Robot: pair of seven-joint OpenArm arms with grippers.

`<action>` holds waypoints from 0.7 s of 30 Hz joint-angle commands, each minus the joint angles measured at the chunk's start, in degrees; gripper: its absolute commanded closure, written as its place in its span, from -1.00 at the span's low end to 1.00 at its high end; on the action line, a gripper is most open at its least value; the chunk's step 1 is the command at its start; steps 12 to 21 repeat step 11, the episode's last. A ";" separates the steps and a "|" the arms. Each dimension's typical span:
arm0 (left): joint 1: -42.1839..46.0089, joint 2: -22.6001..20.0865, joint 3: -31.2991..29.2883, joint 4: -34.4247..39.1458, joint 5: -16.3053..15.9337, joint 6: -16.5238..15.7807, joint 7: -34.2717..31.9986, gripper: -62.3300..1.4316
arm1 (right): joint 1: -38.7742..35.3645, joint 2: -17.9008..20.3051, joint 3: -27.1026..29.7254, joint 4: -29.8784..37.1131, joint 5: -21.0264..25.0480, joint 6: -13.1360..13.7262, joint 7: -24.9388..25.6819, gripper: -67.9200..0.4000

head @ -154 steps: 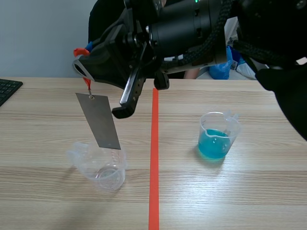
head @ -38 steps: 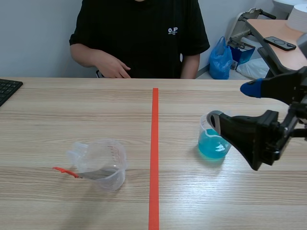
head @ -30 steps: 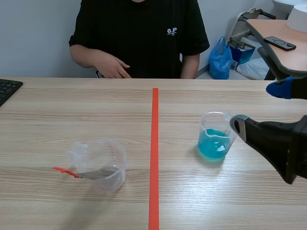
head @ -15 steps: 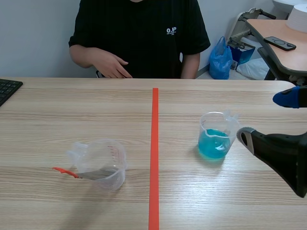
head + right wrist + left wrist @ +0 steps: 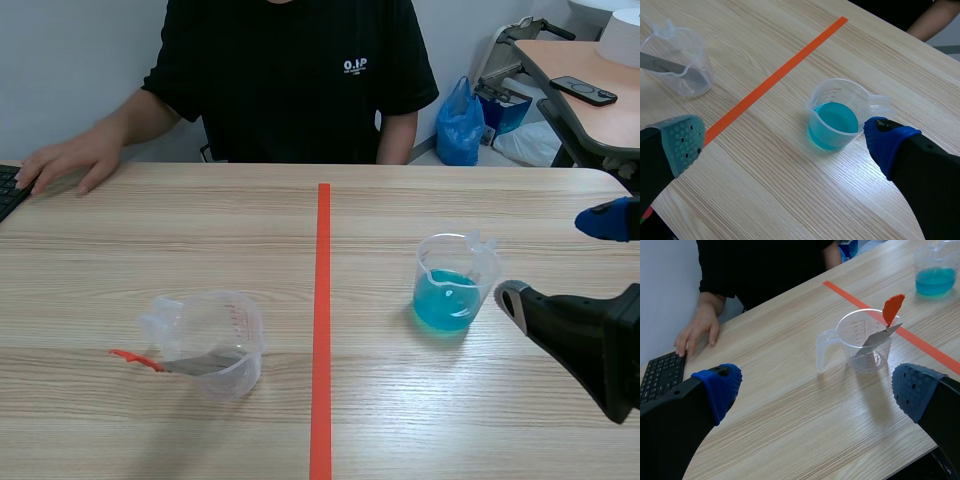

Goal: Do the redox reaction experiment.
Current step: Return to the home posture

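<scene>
Two plastic cups sit on our desk (image 5: 100,250) right now, one on each side of the orange tape line (image 5: 322,330) that runs from the near edge to the far edge. Left of the line, closer to the near edge, we've got the clear measuring cup (image 5: 210,340), upright, with its handle pointing toward the left edge. The metal strip (image 5: 874,338) leans inside it, lower end down in the cup and upper end over the rim. Its orange-red tag (image 5: 893,307) sticks out past the rim. Right of the line, about halfway between the near and far edges, stands the cup of blue liquid (image 5: 448,285), roughly half full.

Our right claw (image 5: 552,258) comes in over the right edge of the desk and hangs just beside the blue cup, on its handle side, not touching it as far as we can see. Its fingers are spread wide with nothing between them. Our left claw (image 5: 815,385) only shows up in its own wrist camera. Its fingers are wide apart too, nothing held, and the cup with the strip is ahead of it, well apart.

At the far edge a person (image 5: 290,80) in a black T-shirt sits with one hand (image 5: 62,160) on a keyboard (image 5: 10,190) at the far left corner.
</scene>
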 commanded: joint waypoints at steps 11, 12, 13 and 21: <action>0.20 0.28 -0.42 0.98 -0.55 0.02 -0.55 -1.00 | 0.66 0.61 0.07 0.37 -0.70 0.00 -0.90 -1.00; 0.20 0.28 -0.42 0.98 -0.55 0.02 -0.55 -1.00 | 0.66 0.61 0.07 0.37 -0.70 0.00 -0.90 -1.00; 0.20 0.28 -0.42 0.98 -0.55 0.02 -0.55 -1.00 | 0.66 0.61 0.07 0.37 -0.70 0.00 -0.90 -1.00; 0.20 0.28 -0.42 0.98 -0.55 0.02 -0.55 -1.00 | 0.66 0.61 0.07 0.37 -0.70 0.00 -0.90 -1.00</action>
